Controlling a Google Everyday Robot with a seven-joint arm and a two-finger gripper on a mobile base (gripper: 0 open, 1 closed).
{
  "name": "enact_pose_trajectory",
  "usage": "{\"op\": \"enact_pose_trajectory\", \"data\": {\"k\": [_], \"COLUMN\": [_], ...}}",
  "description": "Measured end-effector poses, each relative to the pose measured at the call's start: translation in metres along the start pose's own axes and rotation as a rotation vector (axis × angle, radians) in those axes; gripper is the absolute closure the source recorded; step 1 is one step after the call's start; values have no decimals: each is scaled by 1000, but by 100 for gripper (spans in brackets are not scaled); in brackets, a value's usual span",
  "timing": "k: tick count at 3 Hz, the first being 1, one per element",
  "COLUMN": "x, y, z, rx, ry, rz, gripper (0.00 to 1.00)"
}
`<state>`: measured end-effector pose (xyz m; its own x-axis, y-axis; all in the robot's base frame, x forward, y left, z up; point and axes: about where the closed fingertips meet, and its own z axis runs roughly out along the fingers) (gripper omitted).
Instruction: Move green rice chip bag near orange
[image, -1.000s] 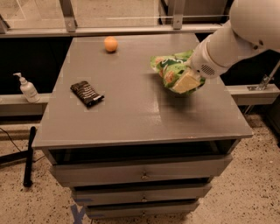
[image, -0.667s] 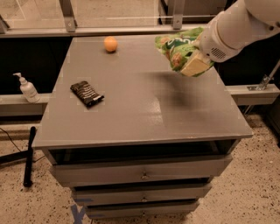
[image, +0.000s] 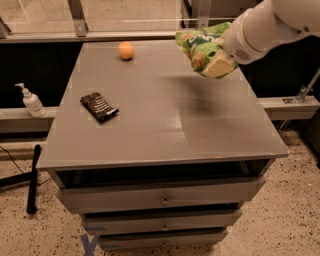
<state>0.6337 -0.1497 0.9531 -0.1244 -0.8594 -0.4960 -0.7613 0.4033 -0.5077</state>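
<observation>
Your gripper is clenched on the bright green glossy rice chip bag, which hangs above the far right part of the grey table — so the pick is done. What remains: carry it left to the small round orange and set it down nearby.

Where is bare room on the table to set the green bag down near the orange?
Bare table lies right of the orange, toward the green rice chip bag held aloft by the gripper at the rear right. The black packet occupies the left.
</observation>
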Motion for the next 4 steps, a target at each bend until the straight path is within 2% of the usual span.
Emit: {"op": "enact_pose_trajectory", "data": {"k": [1, 2, 3, 4], "x": [-22, -53, -83, -103], "y": [-55, -94, -111, -109], "z": [43, 87, 129, 160], "rx": [88, 119, 118, 89], "ry": [-59, -117, -149, -163], "rz": [-20, -39, -74, -117], "gripper": [100, 100, 100, 100]}}
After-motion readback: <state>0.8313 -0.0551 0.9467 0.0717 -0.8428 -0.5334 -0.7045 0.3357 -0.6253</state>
